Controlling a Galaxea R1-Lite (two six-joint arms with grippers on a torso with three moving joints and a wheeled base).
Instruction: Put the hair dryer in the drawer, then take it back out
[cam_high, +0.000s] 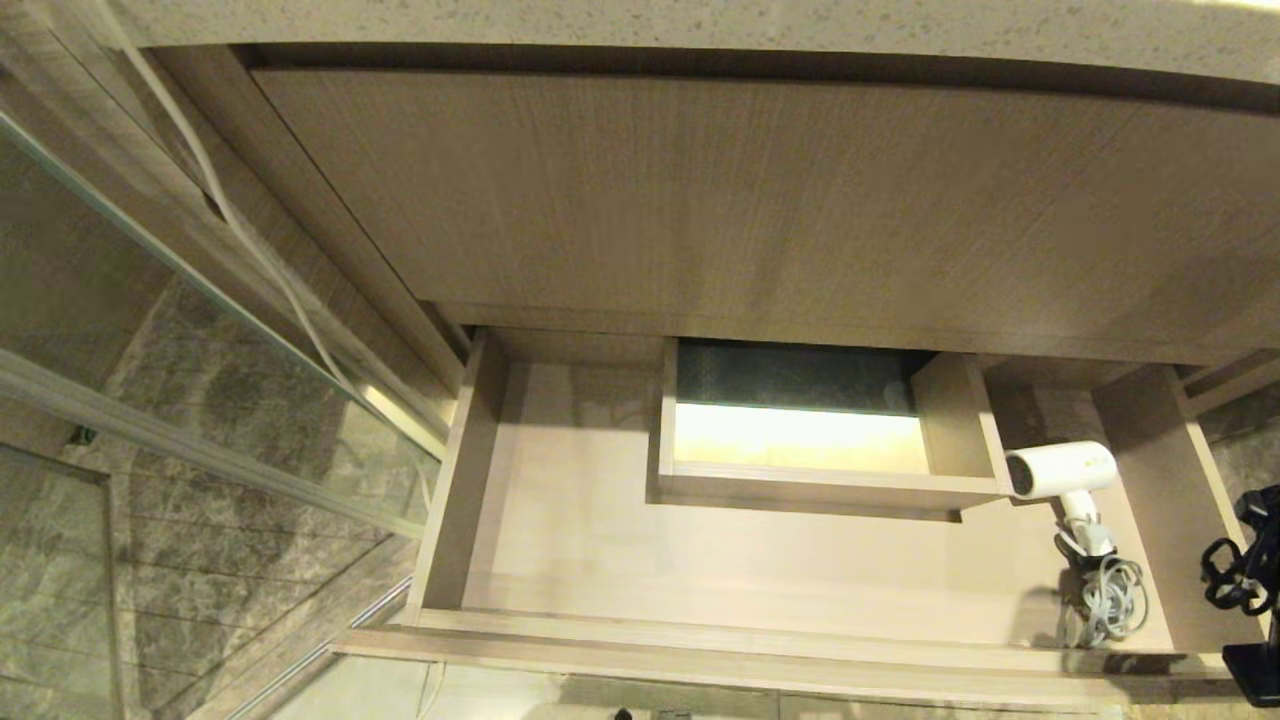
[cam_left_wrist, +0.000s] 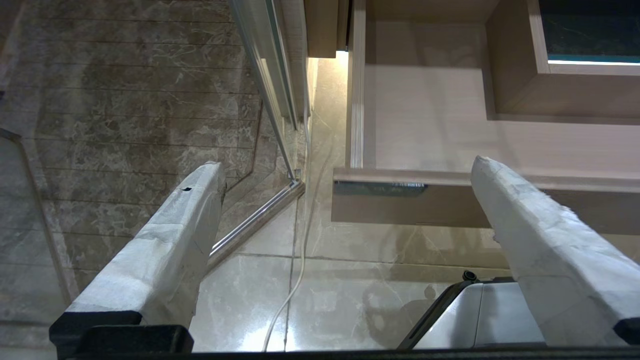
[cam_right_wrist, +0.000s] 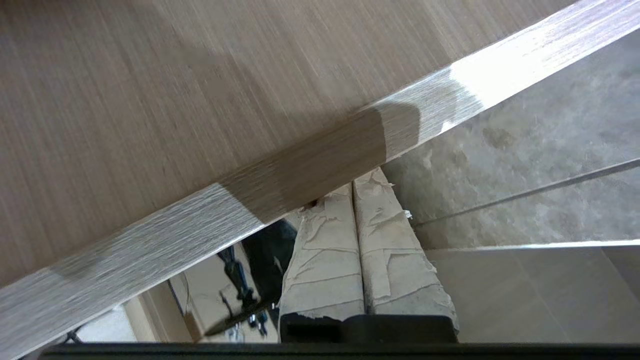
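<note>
Head view looks down into the pulled-out drawer (cam_high: 560, 540), a wide shallow wood-grain tray with a pale smooth floor, and the small white hair dryer (cam_high: 1062, 470) lies in its right-hand end. The round barrel of the hair dryer points its dark grille toward the boxed rectangular cut-out (cam_high: 800, 440) that rises from the middle of the drawer floor, and the barrel's end sits just beside that box's corner. The bundled white cord (cam_high: 1105, 600) lies coiled by the handle, nearer the drawer front.

The right gripper (cam_right_wrist: 353, 200) has its two paper-wrapped fingers (cam_right_wrist: 325, 250) pressed flat together, holding nothing, with the tips tucked under the narrow grained edge of a wood-grain panel (cam_right_wrist: 150, 125). Whether the tips touch the wood cannot be told. In the head view only dark parts of that arm show at the right border, beside the drawer's right wall.

The left gripper (cam_left_wrist: 347, 167) hangs spread wide and empty above the glossy marble floor (cam_left_wrist: 350, 300), its taped white fingers (cam_left_wrist: 165, 250) well apart, near the drawer's left front corner.

Above the drawer stands the tall wood-grain panel (cam_high: 750, 200) under a speckled stone countertop (cam_high: 640, 25).
</note>
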